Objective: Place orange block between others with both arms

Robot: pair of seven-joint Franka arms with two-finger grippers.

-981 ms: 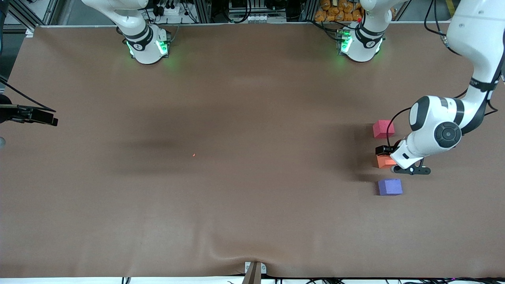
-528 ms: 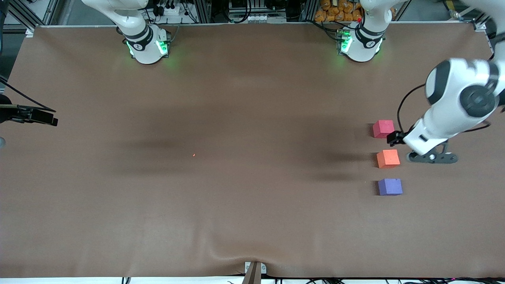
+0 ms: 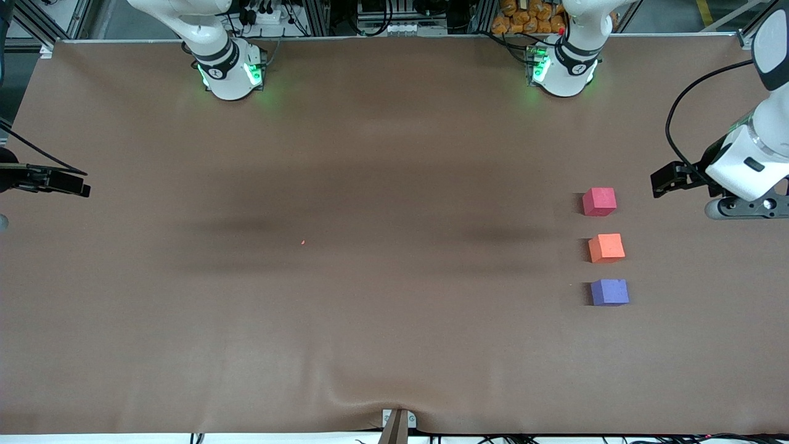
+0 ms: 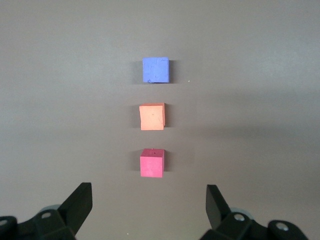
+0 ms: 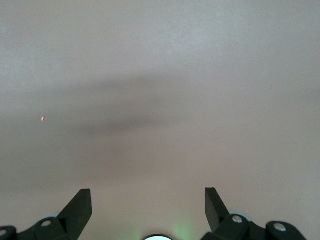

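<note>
Orange, matte, foam-like: the orange block (image 3: 606, 248), 1 small cube with soft edges, resting flat on the surface (image 3: 370, 277). It lies between the 2 others, touching neither, toward the left arm's end of the surface. Judged from this layout, the placement looks complete.

Pinkish-red cube (image 3: 599, 201): same size and dull foam finish; farther from the front camera than the orange block, a gap between them.

Purple-blue cube (image 3: 609, 292): same build; nearer to the front camera than the orange block, a similar gap. The 3 cubes form 1 nearly straight row, the orange block turned very slightly off square in the left wrist view.

Left hand (image 3: 718, 194): black, 2 fingers, released and holding nothing; in the air above bare surface beside the pinkish-red cube, toward the edge at the left arm's end, apart from the orange block.

Right hand (image 5: 147, 207): black, released, grasping nothing; over bare surface well away from the orange block. This arm waits.

Surface: brown, matte, sheet-like, with a raised wrinkle at the edge nearest the front camera.

Risks, as judgement:
1. Light foam cubes slide easily; a low pass by the left hand or its trailing cable could knock the row apart.
2. A renewed grasp could twist the orange block further off line.
3. Tugging the sheet would shift all 3 cubes.
</note>
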